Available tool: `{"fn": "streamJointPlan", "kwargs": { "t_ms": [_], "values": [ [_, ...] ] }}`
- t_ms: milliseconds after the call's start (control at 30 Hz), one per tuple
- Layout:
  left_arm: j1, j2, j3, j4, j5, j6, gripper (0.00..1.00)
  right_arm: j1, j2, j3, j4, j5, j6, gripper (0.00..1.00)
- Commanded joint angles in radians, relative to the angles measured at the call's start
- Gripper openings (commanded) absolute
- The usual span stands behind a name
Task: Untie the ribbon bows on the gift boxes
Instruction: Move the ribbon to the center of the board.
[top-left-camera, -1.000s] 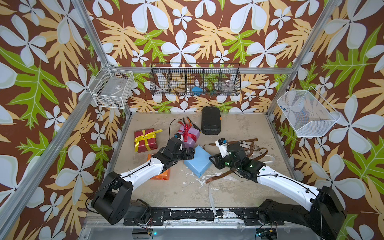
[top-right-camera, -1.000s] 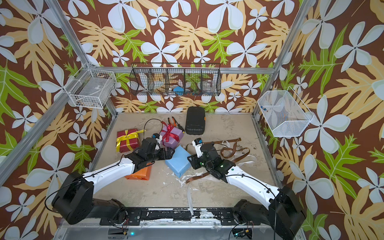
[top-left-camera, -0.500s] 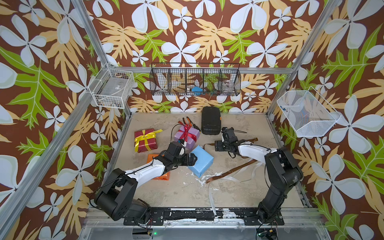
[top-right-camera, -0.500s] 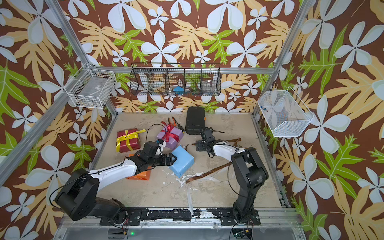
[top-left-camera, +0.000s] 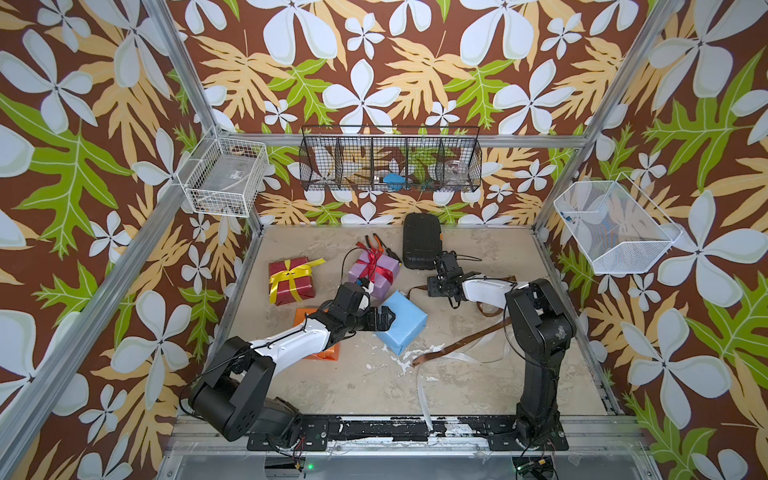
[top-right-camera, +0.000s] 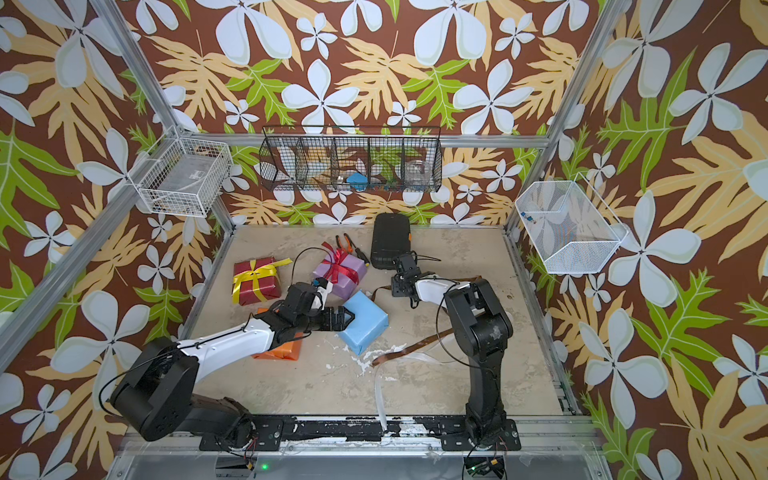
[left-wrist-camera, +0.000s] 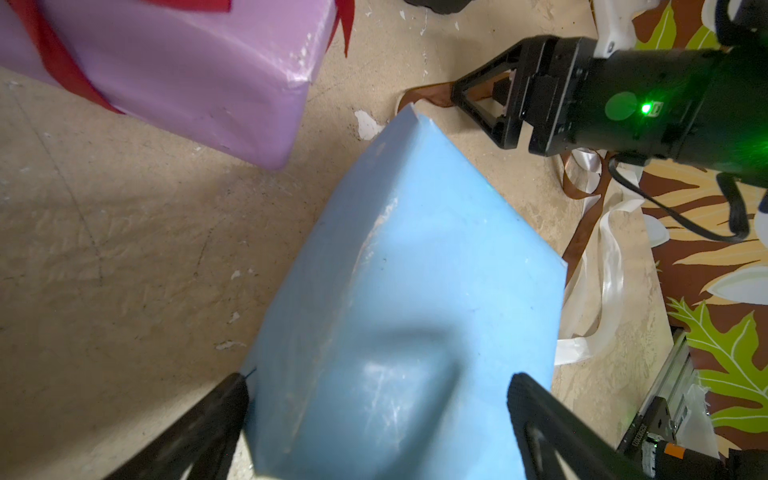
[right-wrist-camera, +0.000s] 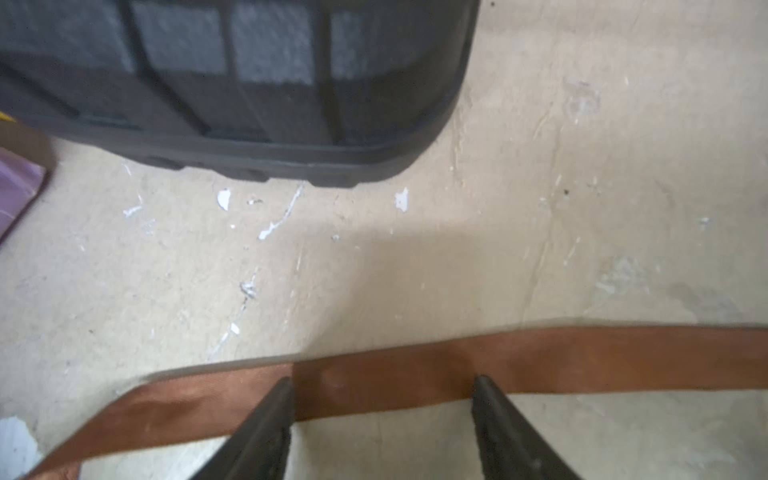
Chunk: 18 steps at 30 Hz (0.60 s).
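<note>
Left gripper (top-left-camera: 387, 321) spread wide astride blue box (top-left-camera: 406, 331), seemingly unclamped; right gripper (right-wrist-camera: 382, 382) parted over brown ribbon (right-wrist-camera: 582, 357), which could be snagged on retraction.

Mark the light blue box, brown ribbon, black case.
light blue box (top-left-camera: 404, 319): in a top view, top face.
brown ribbon (right-wrist-camera: 386, 384): right wrist view, flat stretch.
black case (top-right-camera: 388, 241): in a top view, ribbed lid.

- Walls (top-left-camera: 415, 62): brown paper, white flowers, green and tan leaves.
- Floor (top-left-camera: 353, 395): beige, scuffed, white flecks.
- Aluminium frame (top-left-camera: 180, 66) at corners.
- Back wall: black wire basket (top-left-camera: 328, 162).
</note>
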<state>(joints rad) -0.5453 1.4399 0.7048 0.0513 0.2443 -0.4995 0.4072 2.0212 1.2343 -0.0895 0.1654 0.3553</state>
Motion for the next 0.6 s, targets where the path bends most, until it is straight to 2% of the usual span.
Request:
{"fn": "streamJointPlan", "kwargs": {
  "t_ms": [0,33,167,367,567],
  "values": [
    [-0.001,0.007,0.001,0.016,0.013,0.007,1.00,-0.014,0.025,-0.010,-0.063,0.035,0.000,0.44],
    [-0.001,0.006,0.001,0.016,0.015,0.008,1.00,-0.023,0.029,-0.011,-0.066,0.036,0.001,0.33],
    [-0.001,0.002,-0.002,0.016,0.010,0.008,1.00,-0.050,0.009,-0.039,-0.050,0.036,-0.003,0.01],
    [-0.001,0.002,0.001,0.012,0.010,0.008,1.00,-0.149,-0.081,-0.108,-0.001,0.008,0.002,0.00],
    [0.000,0.002,-0.001,0.010,0.010,0.007,1.00,-0.354,-0.152,-0.179,0.038,-0.119,0.044,0.00]
  ]
}}
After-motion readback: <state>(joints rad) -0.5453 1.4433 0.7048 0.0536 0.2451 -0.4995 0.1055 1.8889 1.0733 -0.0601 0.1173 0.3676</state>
